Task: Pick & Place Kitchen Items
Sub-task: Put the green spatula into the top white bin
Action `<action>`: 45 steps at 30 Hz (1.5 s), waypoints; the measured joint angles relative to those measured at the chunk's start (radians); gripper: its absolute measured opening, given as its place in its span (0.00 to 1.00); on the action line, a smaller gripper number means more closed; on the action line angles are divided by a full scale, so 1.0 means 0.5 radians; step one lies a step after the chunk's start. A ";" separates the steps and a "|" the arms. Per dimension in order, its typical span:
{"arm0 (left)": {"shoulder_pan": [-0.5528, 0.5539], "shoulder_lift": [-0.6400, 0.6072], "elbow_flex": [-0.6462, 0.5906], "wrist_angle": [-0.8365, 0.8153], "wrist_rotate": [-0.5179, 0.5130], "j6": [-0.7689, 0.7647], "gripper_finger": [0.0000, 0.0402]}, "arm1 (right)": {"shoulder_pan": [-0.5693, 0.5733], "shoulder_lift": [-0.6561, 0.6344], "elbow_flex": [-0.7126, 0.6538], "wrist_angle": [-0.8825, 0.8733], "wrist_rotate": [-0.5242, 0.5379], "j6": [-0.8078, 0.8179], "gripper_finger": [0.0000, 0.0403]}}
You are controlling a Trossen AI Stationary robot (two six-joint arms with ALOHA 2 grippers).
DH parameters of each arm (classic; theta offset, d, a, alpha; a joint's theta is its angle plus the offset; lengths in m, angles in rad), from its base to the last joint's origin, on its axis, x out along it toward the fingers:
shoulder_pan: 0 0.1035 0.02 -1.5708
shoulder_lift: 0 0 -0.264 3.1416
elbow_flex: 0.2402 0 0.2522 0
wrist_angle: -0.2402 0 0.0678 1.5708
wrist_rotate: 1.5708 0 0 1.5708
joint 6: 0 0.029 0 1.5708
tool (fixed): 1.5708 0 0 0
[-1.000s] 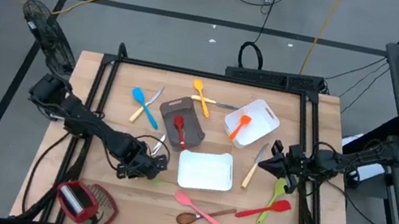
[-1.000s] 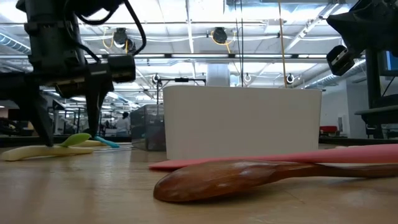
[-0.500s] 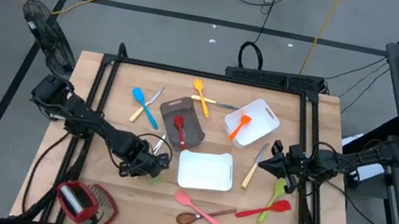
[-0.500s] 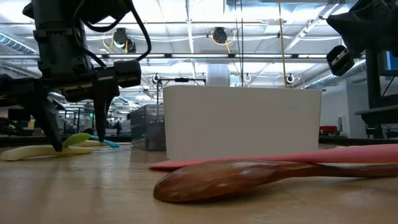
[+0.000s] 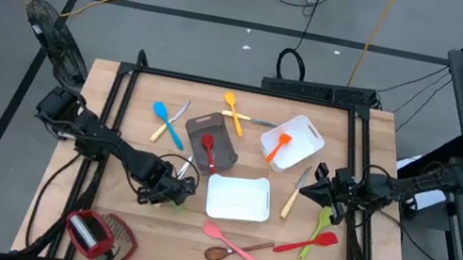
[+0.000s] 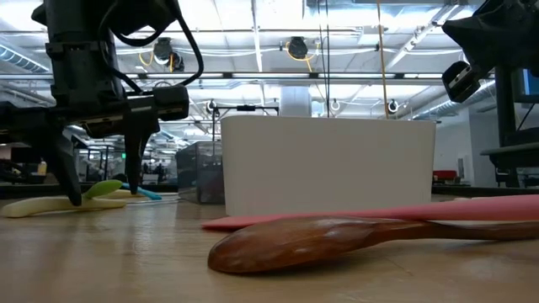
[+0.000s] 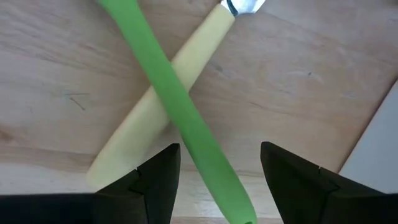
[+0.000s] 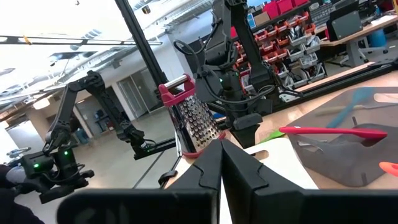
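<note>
My left gripper points down at the table, left of the near white tray, and is open. Its two fingers stand on either side of a green utensil's handle, apart from it. The handle lies across a pale-handled knife. In the low view the fingers reach down to the green utensil and the knife handle. My right gripper is shut with nothing in it, held above the table's right side.
A blue spoon and another knife lie far left. The grey bin holds a red utensil, and the far white tray an orange one. A pink utensil, wooden spoon and red grater lie near the front edge.
</note>
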 joint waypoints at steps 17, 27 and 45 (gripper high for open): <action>0.002 -0.006 -0.121 0.153 0.024 -0.039 0.32 | 0.000 0.000 0.000 0.001 0.000 -0.004 0.01; -0.009 -0.005 -0.123 0.258 -0.008 -0.034 0.08 | 0.000 0.000 0.000 0.001 0.000 -0.004 0.01; -0.075 -0.253 -0.112 0.266 -0.450 -0.021 0.08 | -0.001 0.000 0.000 0.000 0.000 0.002 0.01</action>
